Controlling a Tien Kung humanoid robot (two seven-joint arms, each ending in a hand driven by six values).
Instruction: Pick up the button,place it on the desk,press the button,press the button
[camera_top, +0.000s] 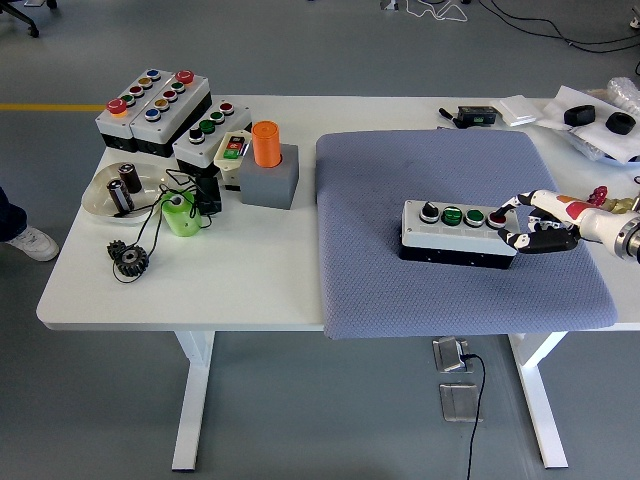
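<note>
Right hand, entering from the right edge, rests at the right end of the button box, its fingers curled around that end, one fingertip lying on or just beside the red button; whether the button is depressed cannot be told. Button box: a pale top over a black base, lying flat on the grey-blue mat that covers the right half of the white worktop; its top carries a row of four controls, from left a black knob, two green buttons and the red one. Left side of the worktop: three more button boxes grouped at the far corner, an orange cylinder standing upright in a grey block, a shallow white dish holding small dark cylinders, a green cup-like object with a black cable, and a black gear near the front. Far right corner: a few dark and white items, too small to identify. Left picture edge: a person's shoe on the floor.
</note>
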